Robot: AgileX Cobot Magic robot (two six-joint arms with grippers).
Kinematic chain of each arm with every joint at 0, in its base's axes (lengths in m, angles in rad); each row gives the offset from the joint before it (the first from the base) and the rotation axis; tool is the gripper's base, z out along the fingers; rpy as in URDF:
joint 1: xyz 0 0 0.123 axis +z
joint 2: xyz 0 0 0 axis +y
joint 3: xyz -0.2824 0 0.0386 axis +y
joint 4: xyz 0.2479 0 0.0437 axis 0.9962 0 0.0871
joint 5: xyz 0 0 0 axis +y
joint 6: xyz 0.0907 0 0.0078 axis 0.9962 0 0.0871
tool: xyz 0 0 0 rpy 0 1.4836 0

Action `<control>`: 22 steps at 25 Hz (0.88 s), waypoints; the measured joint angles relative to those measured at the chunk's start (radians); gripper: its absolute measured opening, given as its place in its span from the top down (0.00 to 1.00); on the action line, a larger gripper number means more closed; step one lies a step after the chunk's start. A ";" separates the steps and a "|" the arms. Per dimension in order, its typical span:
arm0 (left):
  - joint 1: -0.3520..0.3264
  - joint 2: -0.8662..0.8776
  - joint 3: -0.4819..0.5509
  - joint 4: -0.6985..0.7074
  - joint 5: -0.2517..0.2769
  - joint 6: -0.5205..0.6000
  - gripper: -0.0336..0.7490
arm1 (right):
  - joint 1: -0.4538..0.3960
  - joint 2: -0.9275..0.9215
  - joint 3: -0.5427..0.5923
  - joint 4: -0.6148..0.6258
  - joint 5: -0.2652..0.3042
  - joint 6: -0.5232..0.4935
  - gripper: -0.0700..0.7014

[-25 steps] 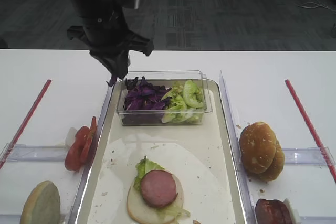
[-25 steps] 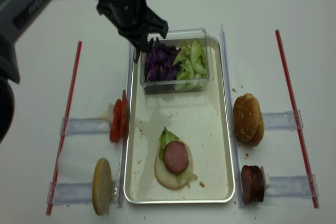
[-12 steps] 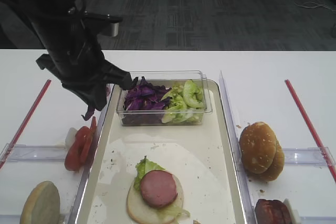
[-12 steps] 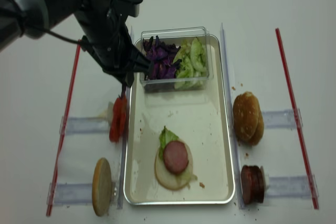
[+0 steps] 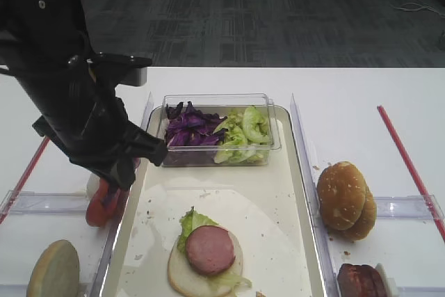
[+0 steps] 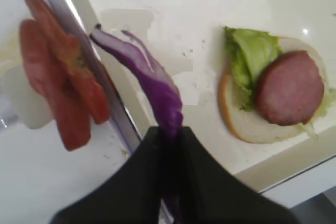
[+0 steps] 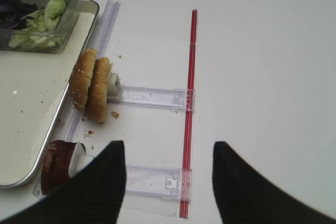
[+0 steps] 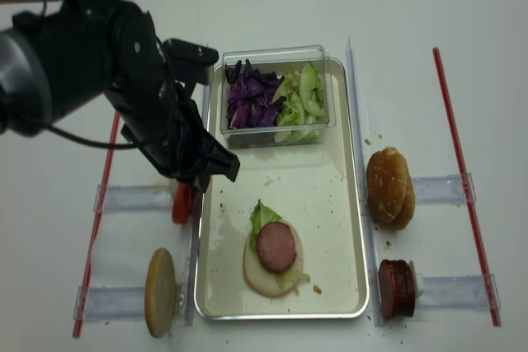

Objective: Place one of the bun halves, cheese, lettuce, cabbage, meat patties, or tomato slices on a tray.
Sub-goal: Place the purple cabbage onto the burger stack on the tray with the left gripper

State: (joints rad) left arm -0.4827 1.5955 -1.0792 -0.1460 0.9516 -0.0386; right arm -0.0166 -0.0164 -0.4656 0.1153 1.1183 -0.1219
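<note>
Left wrist view: left gripper (image 6: 170, 135) clenched on cabbage (image 6: 149, 82); tomato slices (image 6: 63, 98) beside tray (image 6: 173, 3); right gripper (image 7: 168, 182) spread.

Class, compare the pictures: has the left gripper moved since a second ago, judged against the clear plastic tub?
Yes. The left gripper, shut on a cabbage strip, has moved from the clear tub's far-left corner toward the camera, near the tomato slices.

The tray (image 8: 361, 228) is silver metal with a shiny rim and a glossy cream inner surface. The tub (image 5: 274, 137) is clear glossy plastic. The bun halves (image 5: 345, 198) have a rough seeded crust. The cabbage strip (image 6: 152, 85) looks smooth and a little waxy.
</note>
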 joint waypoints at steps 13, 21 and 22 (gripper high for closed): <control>-0.094 -0.021 0.061 -0.018 -0.067 -0.004 0.88 | 0.000 0.000 0.000 -0.002 0.000 0.000 0.41; -0.094 -0.021 0.061 -0.115 -0.067 0.258 0.88 | 0.000 0.000 0.000 -0.002 0.000 0.000 0.41; -0.094 -0.021 0.061 -0.143 -0.067 0.307 0.88 | 0.000 0.000 0.000 -0.002 0.000 0.000 0.41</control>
State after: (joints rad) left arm -0.5763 1.5747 -1.0184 -0.2887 0.8844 0.2687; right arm -0.0166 -0.0164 -0.4656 0.1136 1.1183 -0.1219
